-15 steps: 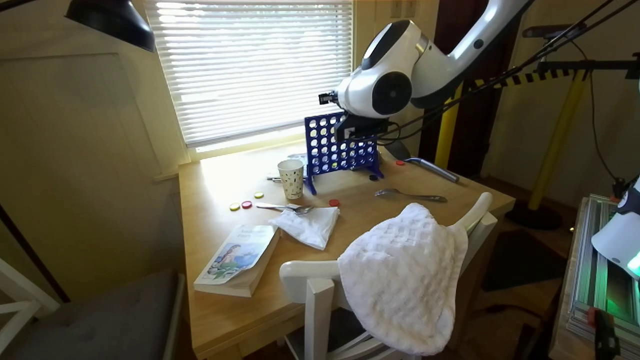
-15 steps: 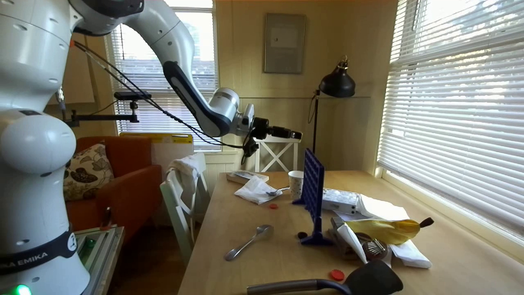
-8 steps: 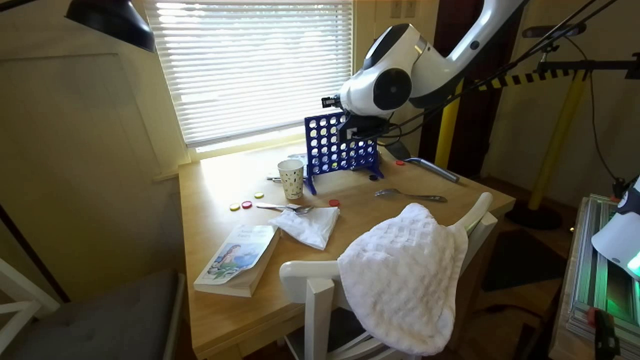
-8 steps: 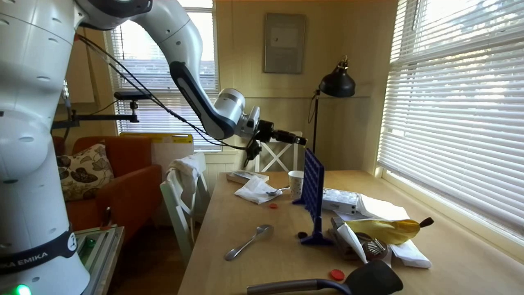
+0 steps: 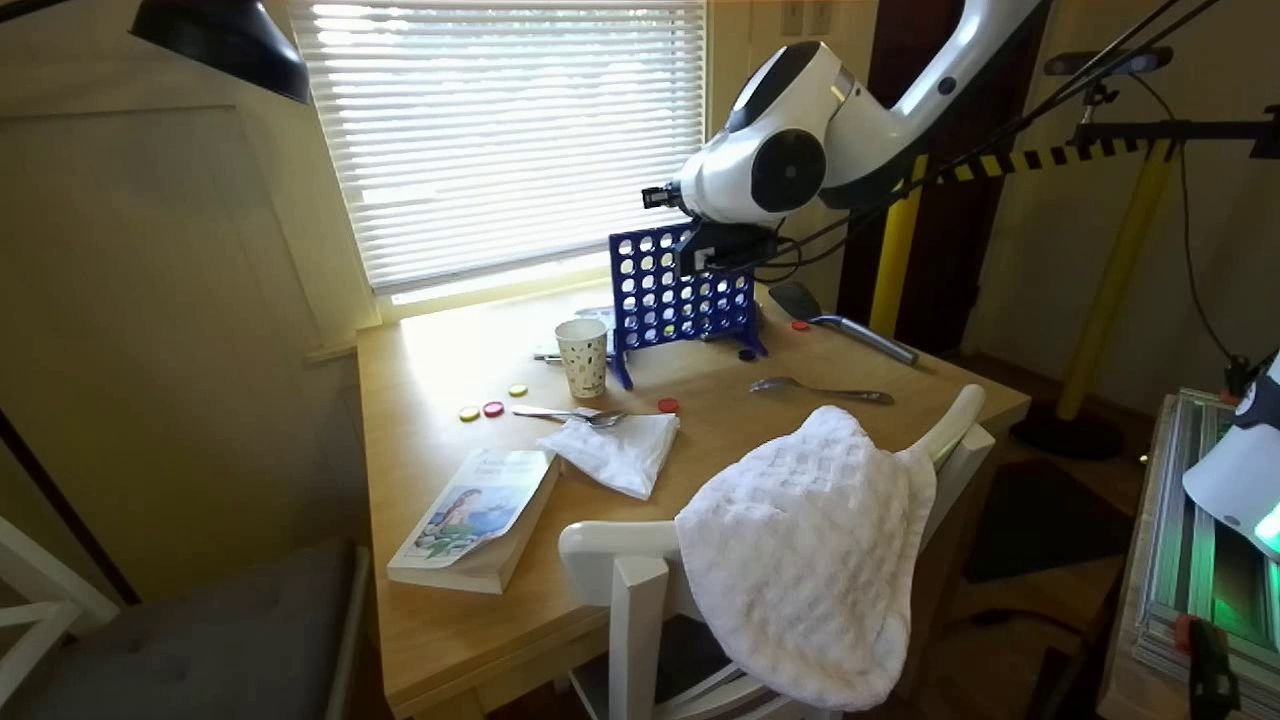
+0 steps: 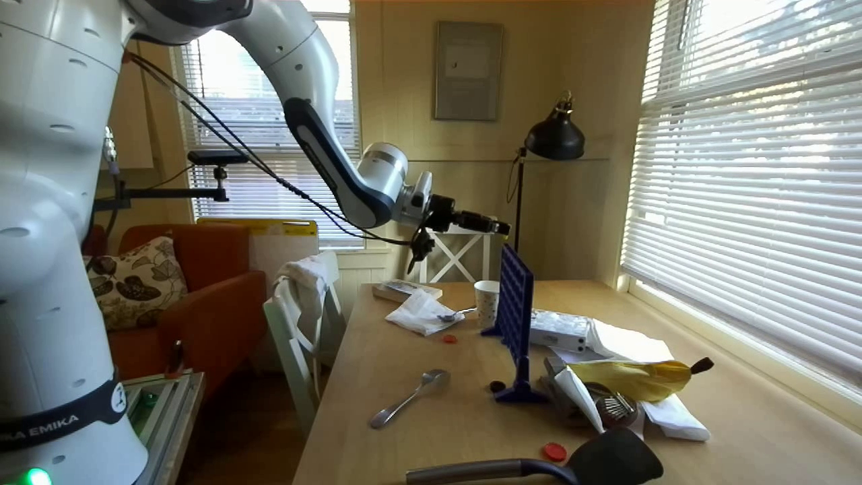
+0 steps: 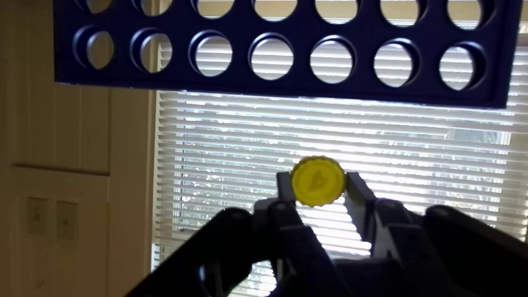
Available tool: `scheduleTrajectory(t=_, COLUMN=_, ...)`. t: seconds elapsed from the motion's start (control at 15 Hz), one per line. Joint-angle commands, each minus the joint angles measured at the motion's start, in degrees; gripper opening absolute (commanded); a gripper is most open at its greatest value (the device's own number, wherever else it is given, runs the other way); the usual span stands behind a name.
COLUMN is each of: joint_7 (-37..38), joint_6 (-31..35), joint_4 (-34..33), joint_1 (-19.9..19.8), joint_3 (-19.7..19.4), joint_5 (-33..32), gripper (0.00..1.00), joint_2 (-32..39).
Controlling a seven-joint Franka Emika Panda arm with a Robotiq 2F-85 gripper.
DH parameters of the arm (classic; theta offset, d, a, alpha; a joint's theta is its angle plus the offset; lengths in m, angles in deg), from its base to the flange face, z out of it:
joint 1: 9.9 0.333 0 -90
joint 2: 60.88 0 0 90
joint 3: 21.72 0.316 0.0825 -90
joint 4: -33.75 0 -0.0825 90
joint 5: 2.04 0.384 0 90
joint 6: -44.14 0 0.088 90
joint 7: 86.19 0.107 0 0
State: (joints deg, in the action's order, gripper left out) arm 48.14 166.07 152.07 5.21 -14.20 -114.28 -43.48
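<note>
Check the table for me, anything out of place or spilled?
Somewhat: a red disc lies loose beside the spatula, away from the blue game grid, and the napkin looks crumpled. The cup stands upright; no spill visible.

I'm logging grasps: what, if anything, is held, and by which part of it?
The gripper holds a yellow disc by opposite sides of its ridged rim.

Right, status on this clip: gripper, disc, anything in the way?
Gripper closed on yellow disc. Disc higher than top edge of blue rack, apart. Nothing seen between them.
</note>
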Motion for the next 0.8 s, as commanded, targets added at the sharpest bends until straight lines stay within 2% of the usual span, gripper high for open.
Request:
scheduleTrajectory(t=0.0, joint_7=1.4, joint_6=1.8, joint_4=-0.3, joint_1=-2.6, joint_3=1.8, joint_5=-6.0, gripper=0.11, joint_2=0.0)
scheduleTrajectory(t=0.2, joint_7=1.6, joint_6=0.1, joint_4=0.0, joint_1=-3.0, joint_3=2.5, joint_5=-6.2, gripper=0.11, joint_2=0.6)
scheduleTrajectory(t=0.73, joint_7=3.1, joint_6=0.6, joint_4=0.4, joint_1=-4.0, joint_3=3.1, joint_5=-6.2, gripper=0.11, joint_2=2.0)
